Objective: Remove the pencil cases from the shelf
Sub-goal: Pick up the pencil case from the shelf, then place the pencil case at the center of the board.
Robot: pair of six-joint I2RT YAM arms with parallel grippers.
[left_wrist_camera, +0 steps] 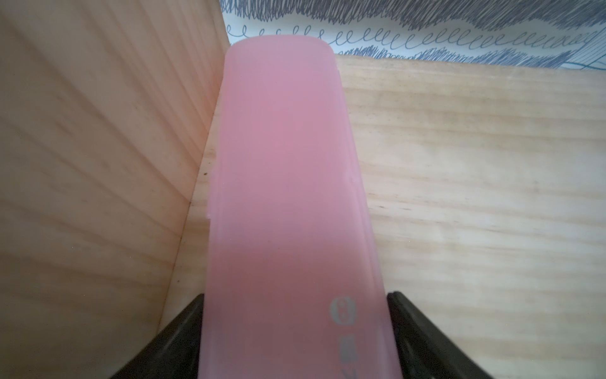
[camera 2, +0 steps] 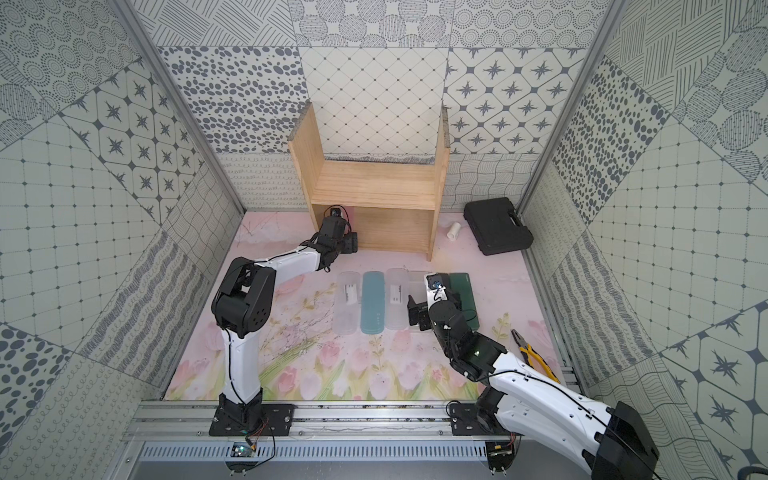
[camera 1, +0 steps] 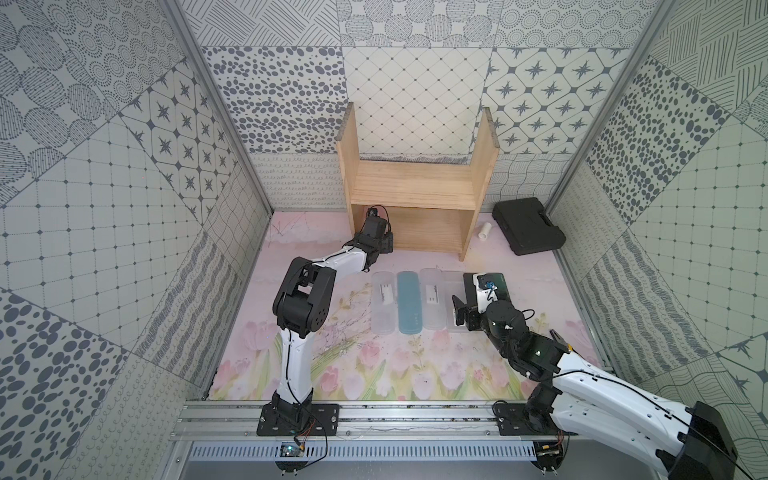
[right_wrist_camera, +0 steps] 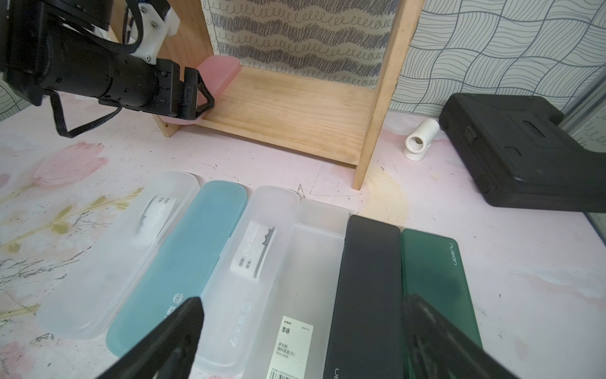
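Top views (Q): Which arm stands nearer the shelf (camera 1: 411,189)?
(A): In both top views the left arm (camera 1: 332,262) reaches into the lower tier, close to the left side board (camera 1: 347,166). The right arm (camera 1: 582,374) hangs over the other 6 pencil cases (camera 1: 432,299), which lie side by side on the table (camera 1: 374,365), well apart from the shelf.
Left wrist (Q): How does the pink case (left_wrist_camera: 285,164) lie to the left gripper (left_wrist_camera: 295,295)?
(A): It lies straight ahead. Its long axis runs away from the wrist toward the back of the tier, with 1 long edge just beside the side board. The 2 fingers (left_wrist_camera: 180,328) meet its near end from either side, a part-closed grip on the case, which lies flat on the lower board (left_wrist_camera: 459,197). On that reading, the pull-out should follow the same axis, straight toward the front.
Right wrist (Q): And the right gripper (right_wrist_camera: 303,298)?
(A): Its jaws are fully spread with nothing between them, above the row on the table. The pink case is the only 1 in the shelf
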